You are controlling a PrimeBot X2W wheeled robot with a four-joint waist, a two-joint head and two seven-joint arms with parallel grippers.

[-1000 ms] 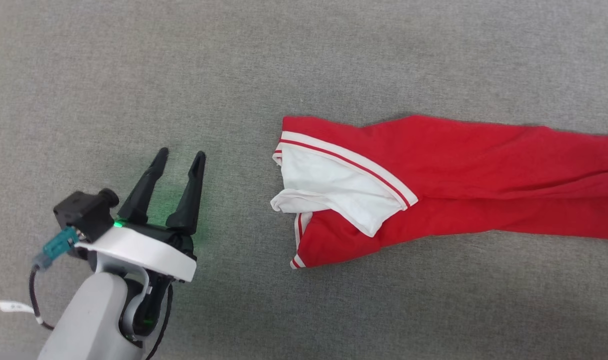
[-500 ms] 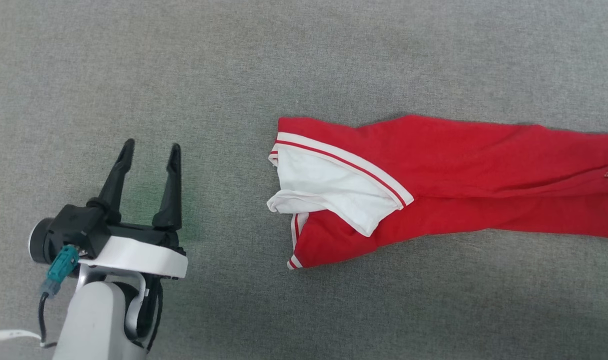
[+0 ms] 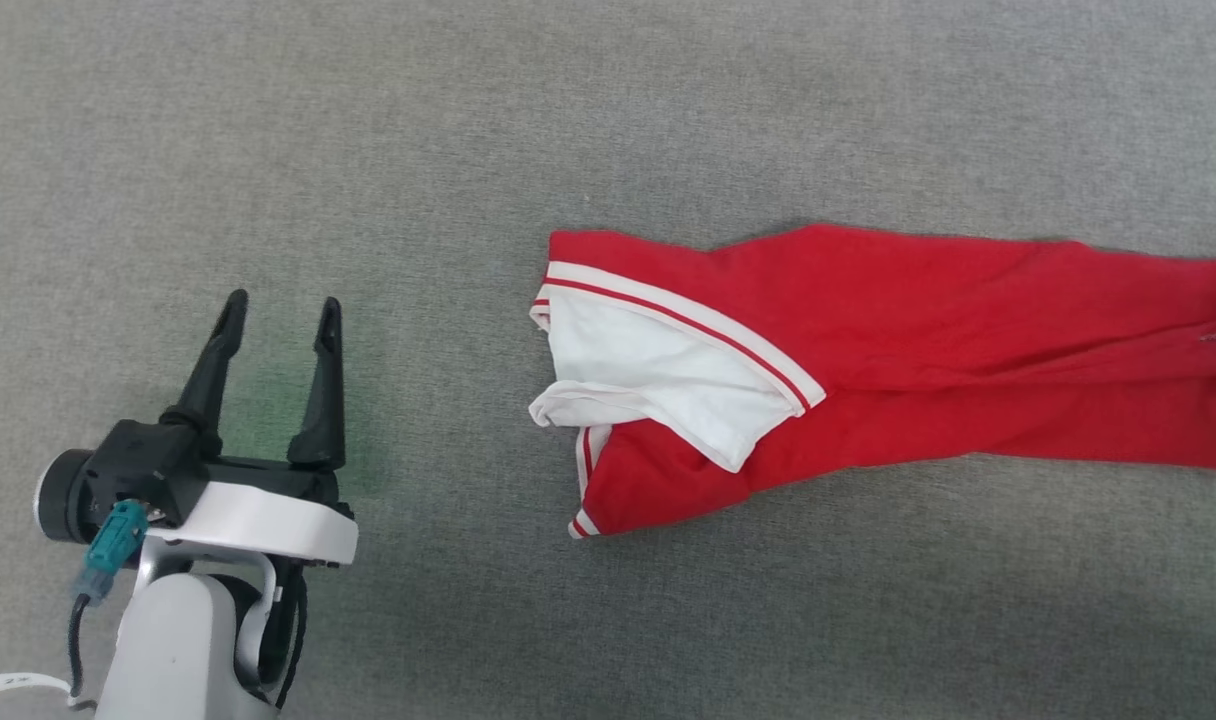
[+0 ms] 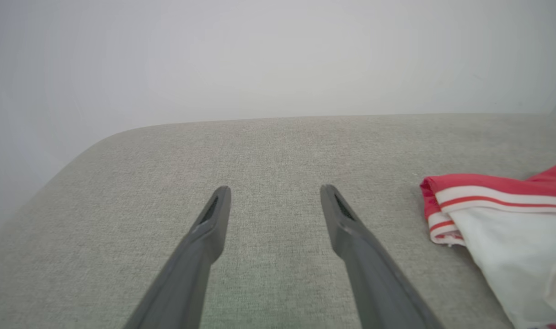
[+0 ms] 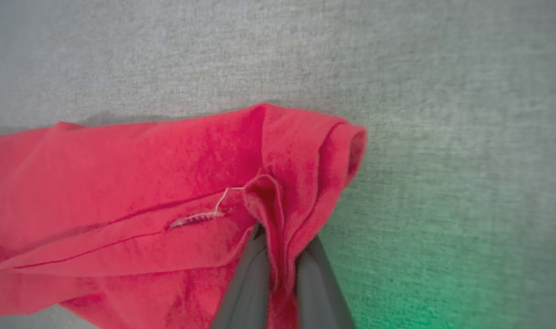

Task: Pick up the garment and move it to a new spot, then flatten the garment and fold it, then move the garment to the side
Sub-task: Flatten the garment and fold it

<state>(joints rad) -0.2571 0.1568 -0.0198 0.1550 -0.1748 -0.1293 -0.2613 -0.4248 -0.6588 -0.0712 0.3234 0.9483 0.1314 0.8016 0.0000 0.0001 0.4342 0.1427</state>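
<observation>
right hand (image 5: 282,240): pinched on a bunched fold at 1 end of the red jersey-style T-shirt (image 5: 122,183) | left hand (image 3: 280,305): spread, empty, apart from its white sleeve end (image 3: 658,370) | T-shirt stretched along grey fabric bench (image 3: 268,120) | step: pick-up | next: lift judged needed, trailing length carried clear

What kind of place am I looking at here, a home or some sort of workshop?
Probably a robot test room rather than a home, though I can't be sure. A wide grey upholstered surface meets a bare white wall, and a red garment lies on it near the robot's open left claw.
</observation>
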